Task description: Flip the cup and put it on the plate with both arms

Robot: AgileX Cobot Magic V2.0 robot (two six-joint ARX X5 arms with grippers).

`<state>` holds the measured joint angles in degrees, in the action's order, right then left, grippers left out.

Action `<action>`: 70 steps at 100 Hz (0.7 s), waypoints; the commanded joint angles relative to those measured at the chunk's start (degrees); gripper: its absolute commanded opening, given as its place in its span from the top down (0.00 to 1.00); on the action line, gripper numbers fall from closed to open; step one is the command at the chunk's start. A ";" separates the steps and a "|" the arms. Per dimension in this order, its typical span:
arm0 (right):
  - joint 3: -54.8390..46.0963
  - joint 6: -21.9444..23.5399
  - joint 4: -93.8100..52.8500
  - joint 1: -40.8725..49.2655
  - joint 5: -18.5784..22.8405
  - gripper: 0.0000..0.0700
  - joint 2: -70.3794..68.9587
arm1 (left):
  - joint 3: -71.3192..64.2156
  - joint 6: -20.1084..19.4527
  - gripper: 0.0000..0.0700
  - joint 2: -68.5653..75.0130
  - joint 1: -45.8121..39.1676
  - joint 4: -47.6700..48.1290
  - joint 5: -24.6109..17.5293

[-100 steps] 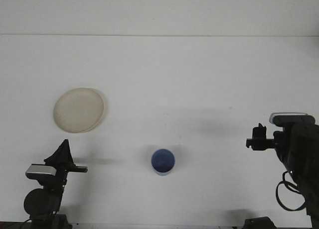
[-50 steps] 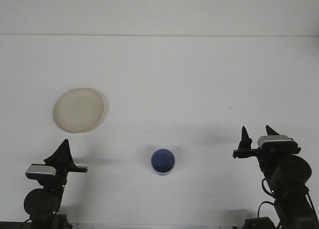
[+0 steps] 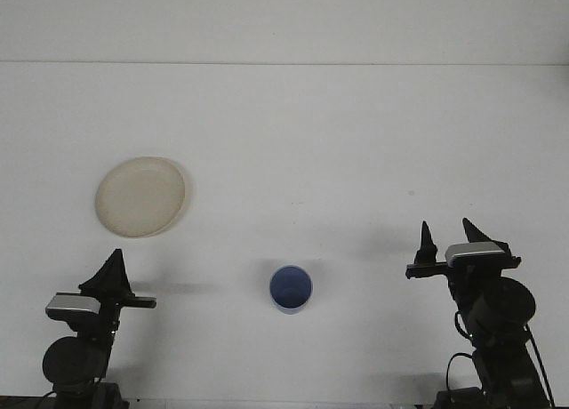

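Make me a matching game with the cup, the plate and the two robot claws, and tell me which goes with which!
Things:
1. cup
2. plate
3. left gripper
4. right gripper

Descriptions:
A. cream and round, far left on the table
B. blue, near the middle front
C. fingers spread apart, pointing up
D. black, at the bottom left corner

Pairs: 1-B, 2-A, 3-D, 4-C

A plain white worktop (image 3: 293, 133) fills the view; a white wall (image 3: 284, 18) runs along twelve o'clock.
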<state>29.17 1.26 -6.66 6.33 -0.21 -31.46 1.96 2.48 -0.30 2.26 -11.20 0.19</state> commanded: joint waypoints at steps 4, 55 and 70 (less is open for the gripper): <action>0.55 -0.68 0.66 0.09 0.02 0.31 -0.09 | -1.14 0.13 0.98 0.11 -0.04 -0.85 -0.07; 0.55 -0.70 0.63 0.07 0.04 0.31 -0.09 | -1.14 0.85 0.98 0.11 -0.04 -0.94 -0.09; 0.55 -0.70 0.63 0.07 0.07 0.31 -0.09 | 1.18 4.83 0.98 0.04 -0.04 1.33 -0.09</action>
<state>29.17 1.26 -6.66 6.33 -0.16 -31.46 2.04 4.69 -0.30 2.26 -11.00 0.19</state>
